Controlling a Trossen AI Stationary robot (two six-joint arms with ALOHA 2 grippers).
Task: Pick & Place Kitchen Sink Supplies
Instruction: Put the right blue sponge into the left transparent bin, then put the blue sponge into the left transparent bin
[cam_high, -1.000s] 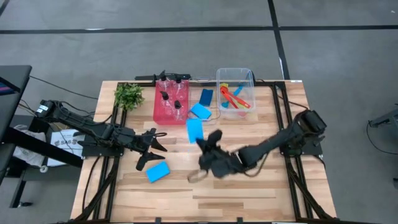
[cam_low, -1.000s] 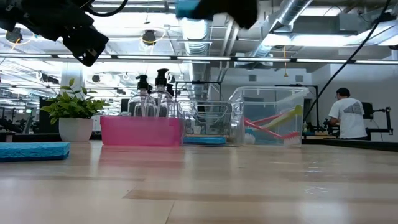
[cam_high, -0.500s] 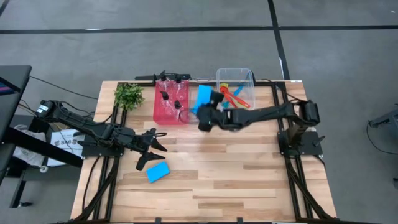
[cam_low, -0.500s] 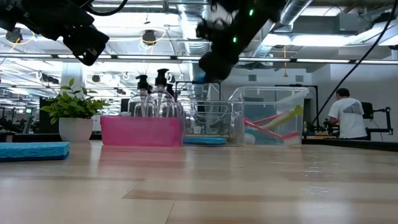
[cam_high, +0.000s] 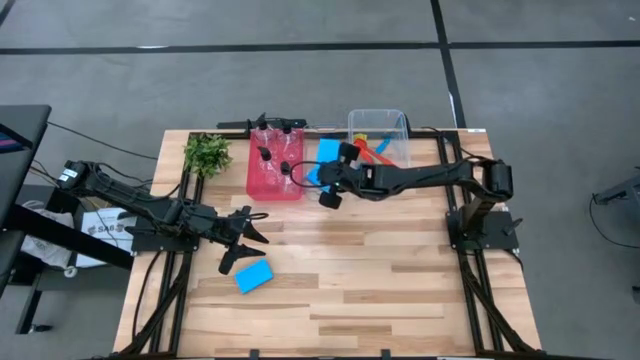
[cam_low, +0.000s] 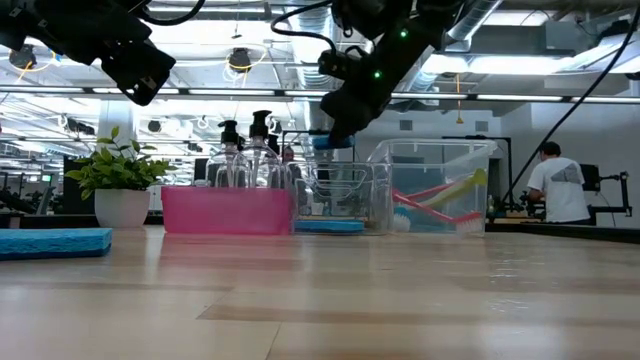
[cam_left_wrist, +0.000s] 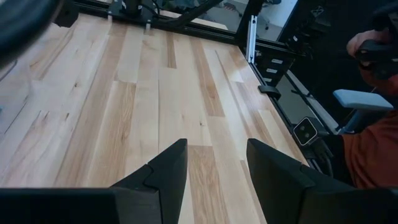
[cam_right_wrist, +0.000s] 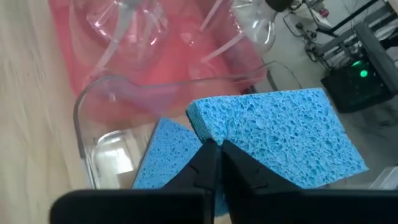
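Observation:
My right gripper (cam_high: 322, 185) hangs over the small clear tray (cam_right_wrist: 93, 134) between the pink bin (cam_high: 275, 165) and the clear bin (cam_high: 378, 135). It is shut on a light-blue sponge (cam_right_wrist: 280, 140). Another blue sponge (cam_right_wrist: 163, 158) lies flat in the tray below it. A third sponge (cam_high: 253, 275) lies flat on the table's near left part. Pump bottles (cam_low: 245, 150) stand in the pink bin, and brushes (cam_high: 375, 157) lie in the clear bin. My left gripper (cam_high: 245, 238) waits open above the left side of the table, beside the third sponge. My right gripper pinches the light-blue sponge between its two fingers at an edge near one corner (cam_right_wrist: 208, 134). The fingers (cam_right_wrist: 208, 165) come in from the table's right, slanting down. The sponge is lifted clear and juts out past the fingertips above the tray.
A leafy plant in a white pot (cam_high: 207, 153) stands at the far left corner. The near half of the wooden table (cam_high: 380, 290) is bare but for a blue sponge on the left. In the room beyond the table, a person (cam_low: 560, 190) stands on the right of the low view.
My right gripper has carried the sponge from above the table's middle toward the far edge. It now hangs over the tray between the two bins and has come down somewhat. The sponge stayed in the shut fingers throughout.

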